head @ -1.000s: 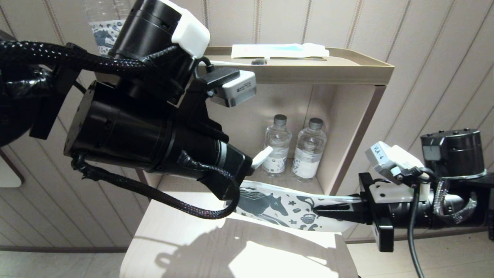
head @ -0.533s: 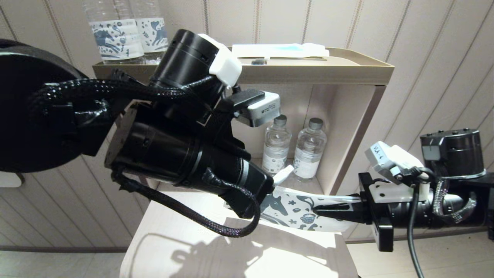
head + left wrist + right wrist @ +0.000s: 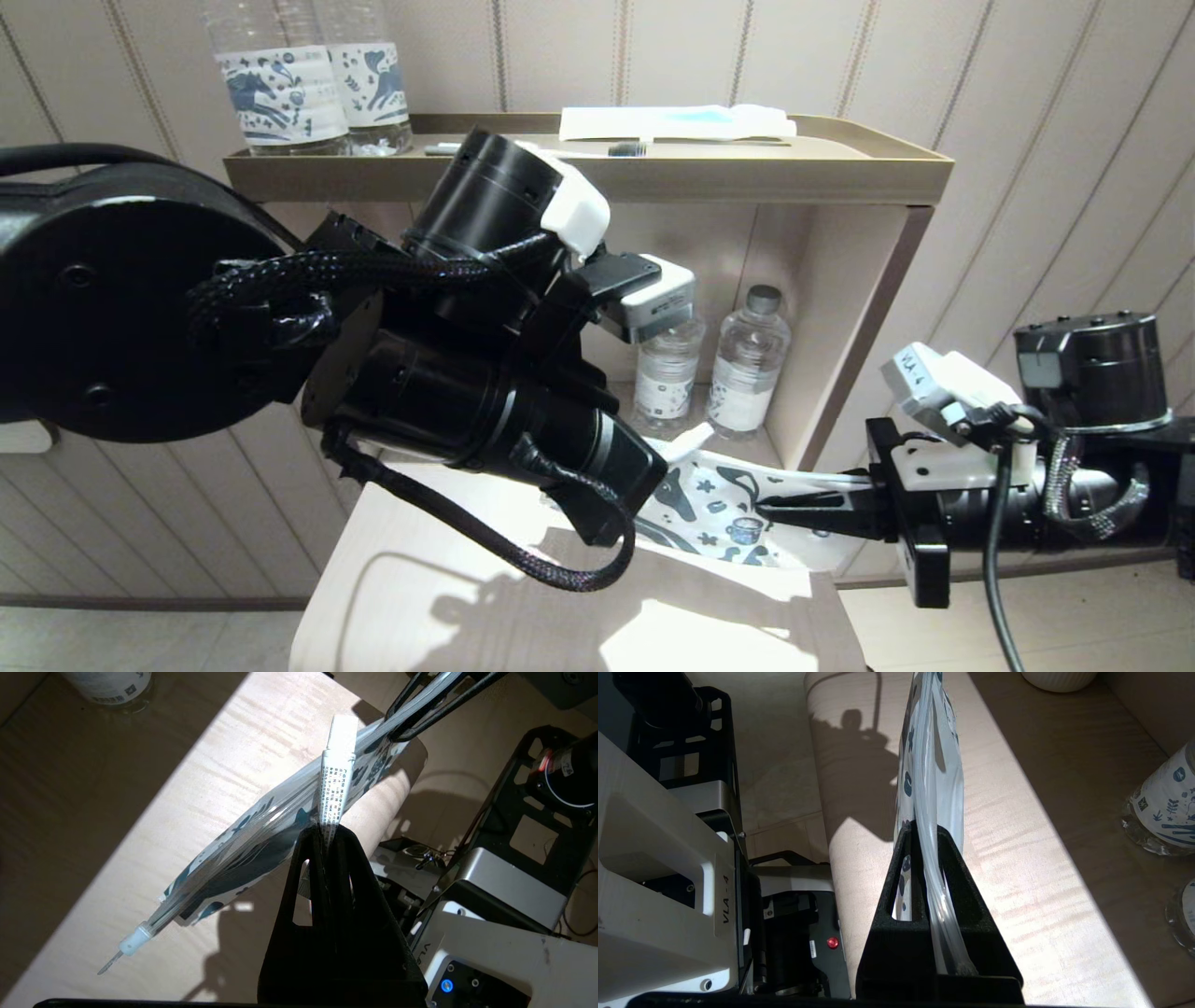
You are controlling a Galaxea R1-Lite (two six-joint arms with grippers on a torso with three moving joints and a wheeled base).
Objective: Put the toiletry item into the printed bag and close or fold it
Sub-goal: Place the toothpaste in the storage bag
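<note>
- Compared with a second ago, the left tool has been carried rightward and lower in the head view, and more of the printed bag is now covered by the left arm; the horse print is largely hidden behind it.
- A white flat piece, printed with small text and closed between the jaws of the left tool, is held at the bag; it is judged to be a small capped tube, the toiletry item. Its tip shows as a white sliver in the centre of the head view.
- The bag is held in the air above the bench, by one tool only: the right tool, at the lower right of the head view, is closed on the bag's far end and has not shifted.
- This is read as the step of putting the item into the bag, with the tube still held in the left tool; a long shape with a white end cap seems to lie within the film.
- The left tool's tips are hidden in the head view by its own wrist.
- Bottles stand on the shelf behind, and a flat packet lies on the top tray.
</note>
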